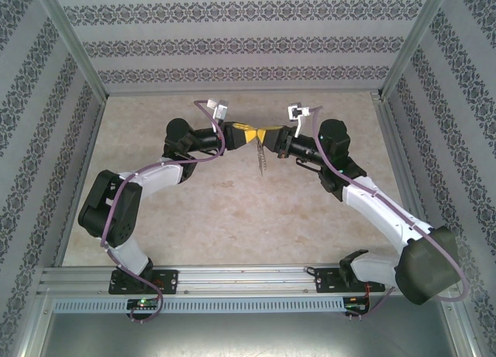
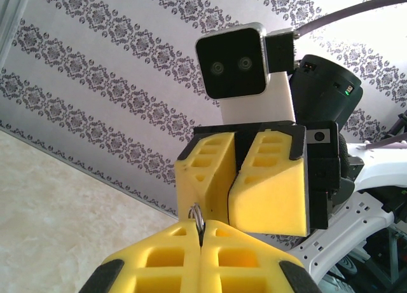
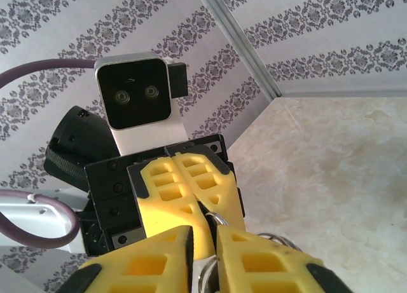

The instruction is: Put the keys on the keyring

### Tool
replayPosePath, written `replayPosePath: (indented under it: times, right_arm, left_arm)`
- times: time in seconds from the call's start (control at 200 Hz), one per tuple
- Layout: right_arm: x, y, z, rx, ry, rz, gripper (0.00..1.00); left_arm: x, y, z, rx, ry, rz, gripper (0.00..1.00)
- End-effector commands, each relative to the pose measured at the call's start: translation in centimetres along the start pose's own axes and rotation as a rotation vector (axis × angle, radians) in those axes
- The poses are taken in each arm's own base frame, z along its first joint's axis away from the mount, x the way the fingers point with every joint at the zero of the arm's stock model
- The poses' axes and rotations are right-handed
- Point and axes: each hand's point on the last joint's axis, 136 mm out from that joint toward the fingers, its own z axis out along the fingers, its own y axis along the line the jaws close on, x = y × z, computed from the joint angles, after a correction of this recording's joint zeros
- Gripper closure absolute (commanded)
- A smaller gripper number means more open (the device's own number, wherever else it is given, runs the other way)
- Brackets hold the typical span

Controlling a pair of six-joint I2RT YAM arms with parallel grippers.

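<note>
Keyring (image 2: pixel 198 214) between closed left jaws

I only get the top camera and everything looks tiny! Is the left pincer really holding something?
Observer: Yes. The left wrist camera shows the left pincer shut on a thin metal loop poking out between its fingertips.
Operator: What about the right pincer?
Observer: Its own camera shows the right pincer with a narrow gap and silvery metal inside; pinched or not, I can't tell.
Operator: Any more metal?
Observer: There, a silvery curve also peeks past one finger.
</note>
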Motion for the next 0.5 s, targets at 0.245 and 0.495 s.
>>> replayPosePath:
  times: [0.245, 0.495]
  right_arm:
    - [-1.8, 0.1, -1.6, -0.004, -0.067, -0.018, 0.78]
    - [-1.3, -0.3, -1.3, -0.007, -0.06, 0.004, 0.78]
  left_arm:
    - [-1.1, -1.8, 0.3, 0.049, -0.03, 0.073, 1.0]
    - [-1.2, -1.8, 0.3, 0.05, -0.035, 0.074, 1.0]
